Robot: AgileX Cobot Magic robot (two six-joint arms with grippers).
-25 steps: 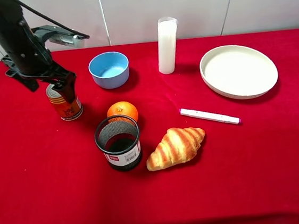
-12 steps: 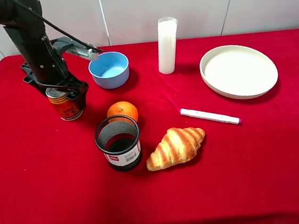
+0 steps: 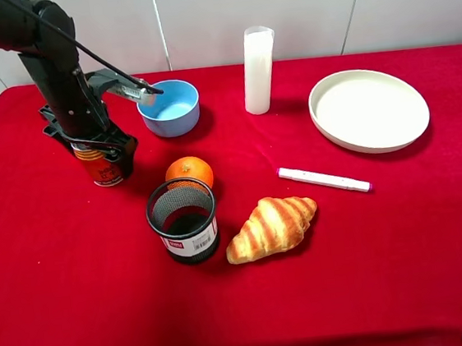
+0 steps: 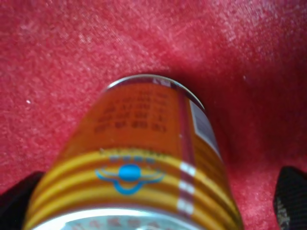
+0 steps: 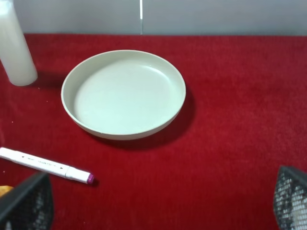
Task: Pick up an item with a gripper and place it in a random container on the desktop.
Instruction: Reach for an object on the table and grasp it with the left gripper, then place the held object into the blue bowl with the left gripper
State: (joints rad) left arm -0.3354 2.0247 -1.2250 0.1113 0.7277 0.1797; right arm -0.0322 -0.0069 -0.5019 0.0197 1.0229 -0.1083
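Left hand, fingers spread, is straddling the can; an off-centre closure is risking toppling it on the surface.

Open red cloth between can and blue bowl; orange and mesh cup close by.

You're at what looks like a lab test bench: a table draped in red cloth against bare white wall panels. Unrelated props are spaced out on it, with a croissant, orange, marker, mesh cup, plate and bowl, all under a black robot arm.
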